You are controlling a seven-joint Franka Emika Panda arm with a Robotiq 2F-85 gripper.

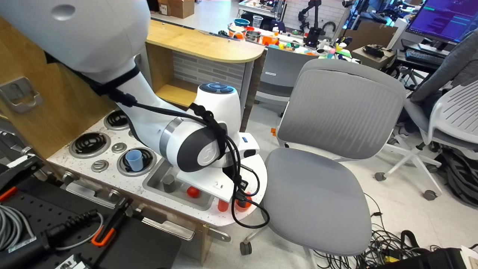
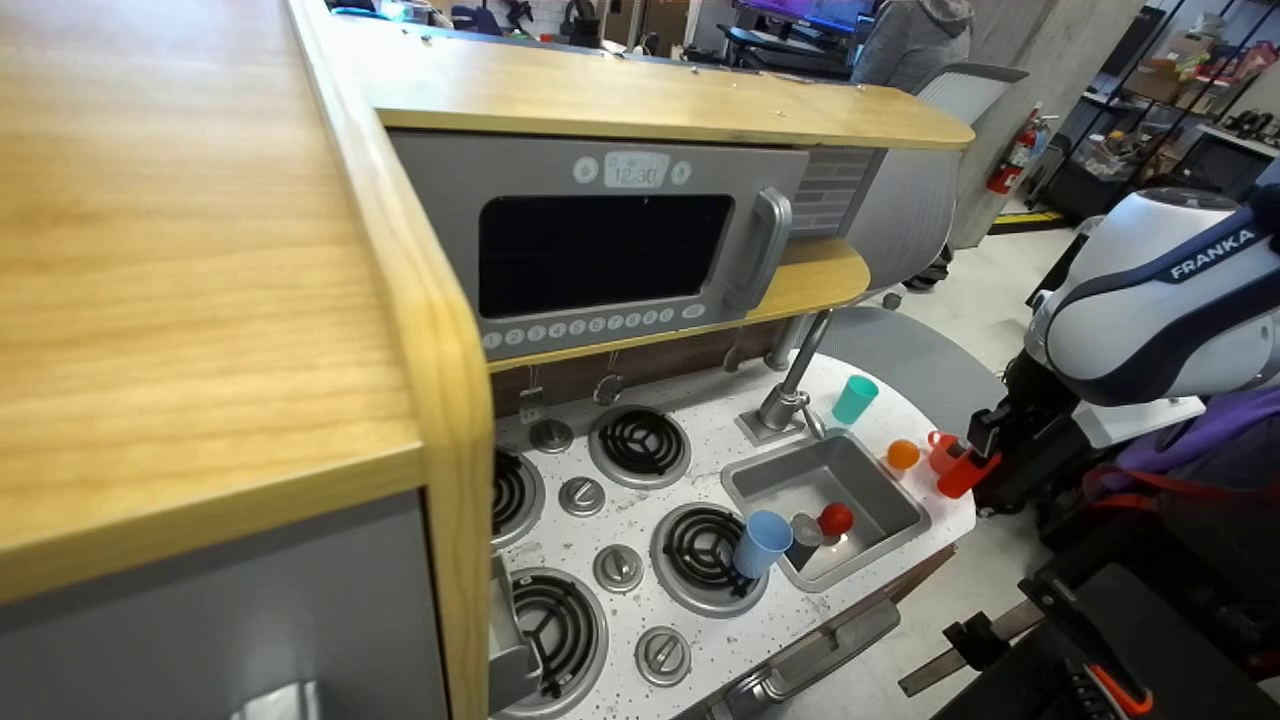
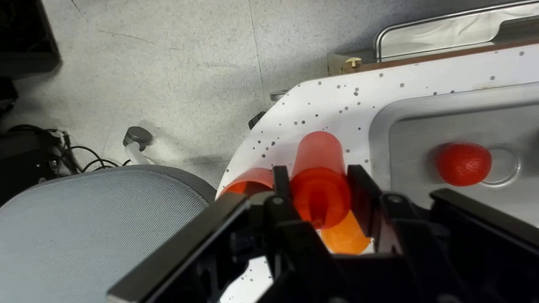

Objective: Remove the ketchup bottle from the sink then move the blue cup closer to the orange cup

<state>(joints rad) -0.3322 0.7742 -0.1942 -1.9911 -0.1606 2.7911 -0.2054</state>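
Note:
The red ketchup bottle [image 3: 318, 147] is over the counter end beside the sink [image 2: 905, 535]. My gripper [image 3: 318, 176] is closed around it, one finger against each side. The bottle [image 2: 965, 476] also shows below the fingers [image 2: 985, 440] in an exterior view; I cannot tell whether its base touches the counter. A red-orange cup [image 3: 252, 179], probably the orange cup, stands close beside it, partly hidden by a finger in the wrist view. The light blue cup [image 1: 134, 160] stands on a stove burner left of the sink; it also shows in an exterior view [image 2: 763, 545].
An orange ball [image 2: 903, 455] lies beside the bottle. A red ball [image 3: 464, 164] and a grey cup [image 1: 169, 183] are in the sink. A teal cup [image 2: 855, 399] and faucet [image 2: 790, 395] stand behind it. A grey chair [image 1: 317, 201] adjoins the counter's rounded end.

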